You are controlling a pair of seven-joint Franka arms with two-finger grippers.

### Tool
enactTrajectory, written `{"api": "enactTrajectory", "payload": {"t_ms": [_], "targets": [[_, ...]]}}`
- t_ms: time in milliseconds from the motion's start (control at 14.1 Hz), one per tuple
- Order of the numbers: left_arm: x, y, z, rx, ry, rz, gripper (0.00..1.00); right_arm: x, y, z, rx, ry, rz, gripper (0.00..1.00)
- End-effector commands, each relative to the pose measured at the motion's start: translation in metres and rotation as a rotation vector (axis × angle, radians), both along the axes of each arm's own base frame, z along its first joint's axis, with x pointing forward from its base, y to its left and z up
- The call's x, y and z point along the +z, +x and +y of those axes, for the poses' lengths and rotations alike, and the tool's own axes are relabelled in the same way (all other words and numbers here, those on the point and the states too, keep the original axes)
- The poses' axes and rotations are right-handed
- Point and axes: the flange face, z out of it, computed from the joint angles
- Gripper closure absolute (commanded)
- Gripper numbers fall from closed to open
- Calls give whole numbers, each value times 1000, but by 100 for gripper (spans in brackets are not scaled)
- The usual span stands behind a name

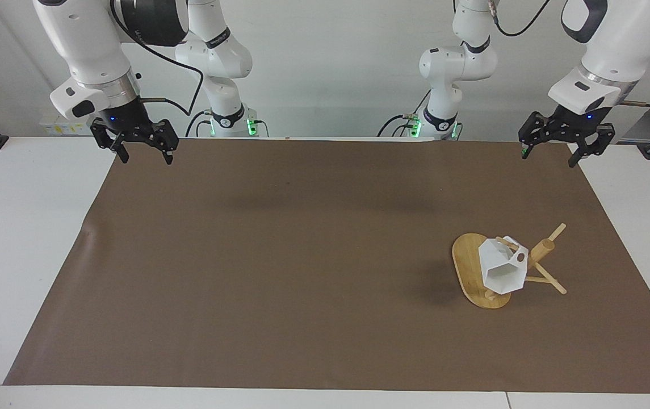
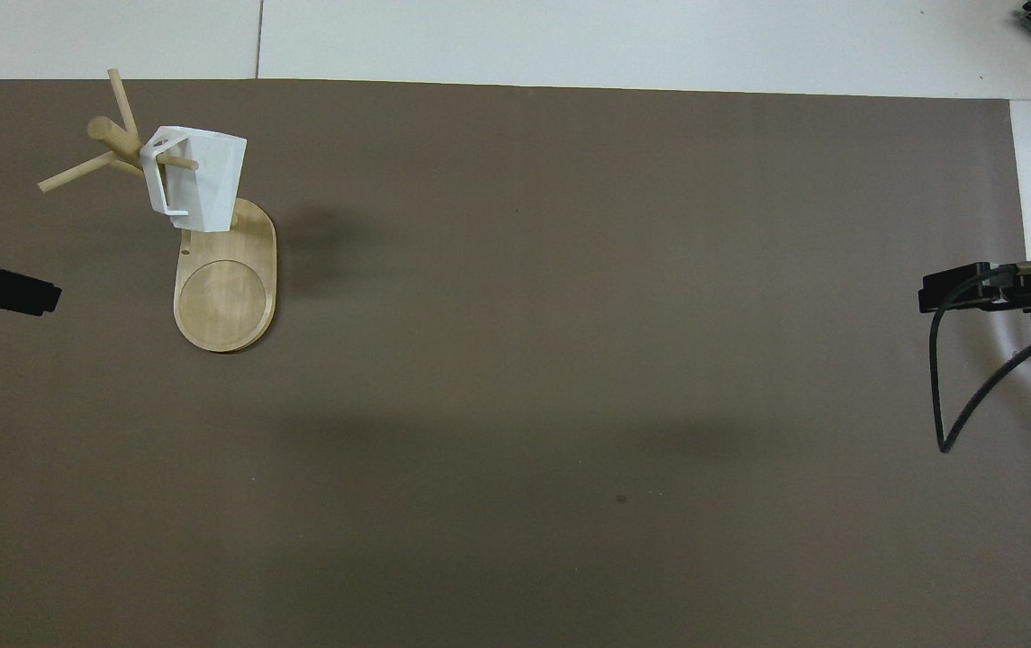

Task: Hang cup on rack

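Observation:
The white faceted cup hangs by its handle on a peg of the bamboo rack, which stands toward the left arm's end of the table. My left gripper is open and empty, raised over the mat's side at the left arm's end, well clear of the rack. My right gripper is open and empty too, raised over the mat's side at the right arm's end, where that arm waits.
A brown mat covers most of the white table. A black cable loops down from the right arm. Both arm bases stand at the robots' edge of the table.

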Motion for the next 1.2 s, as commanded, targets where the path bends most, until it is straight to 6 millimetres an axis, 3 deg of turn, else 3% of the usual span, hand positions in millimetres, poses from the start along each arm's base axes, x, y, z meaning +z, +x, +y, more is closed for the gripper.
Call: {"api": "enactTrajectory", "payload": {"t_ms": [0,707,919,1131], "targets": [[1,4,3,18,18,6,0,1,-5,-2,17,4,-3,0],[10,1,-9,14,-18,19,0,1,-5,-2,17,4,-3,0],[10,-2,-16,175,-26,31,0,1,-5,-2,17,4,-3,0],[9,-3,-11,211,-25,43,0,1,-5,-3,16,4,-3,0]]}}
